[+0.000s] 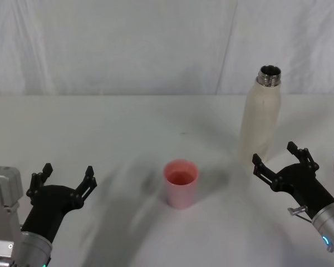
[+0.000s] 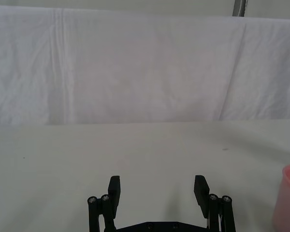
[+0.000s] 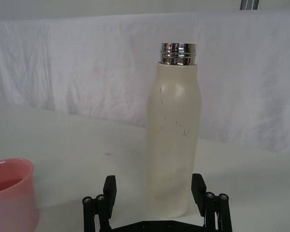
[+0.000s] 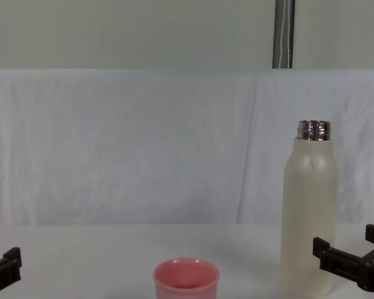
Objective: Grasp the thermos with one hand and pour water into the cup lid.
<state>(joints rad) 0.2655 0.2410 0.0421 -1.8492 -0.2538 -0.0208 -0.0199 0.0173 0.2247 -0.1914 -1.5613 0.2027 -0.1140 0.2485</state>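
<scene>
The cream-white thermos (image 1: 261,115) stands upright at the right of the table, its steel neck uncapped; it also shows as the thermos (image 3: 173,137) and the thermos (image 4: 310,215). My right gripper (image 1: 278,160) is open just in front of it, its black fingers (image 3: 109,189) still short of the bottle. The pink cup lid (image 1: 181,183) stands upright in the middle of the table, seen too as the cup lid (image 3: 10,193) and the cup lid (image 4: 186,279). Low at the left, my left gripper (image 1: 67,177) is open and holds nothing.
A white cloth covers the table (image 1: 128,128) and hangs as a backdrop (image 4: 143,143) behind it. A grey metal pole (image 4: 283,34) rises behind the backdrop at the right. Bare table lies between the two grippers around the cup lid.
</scene>
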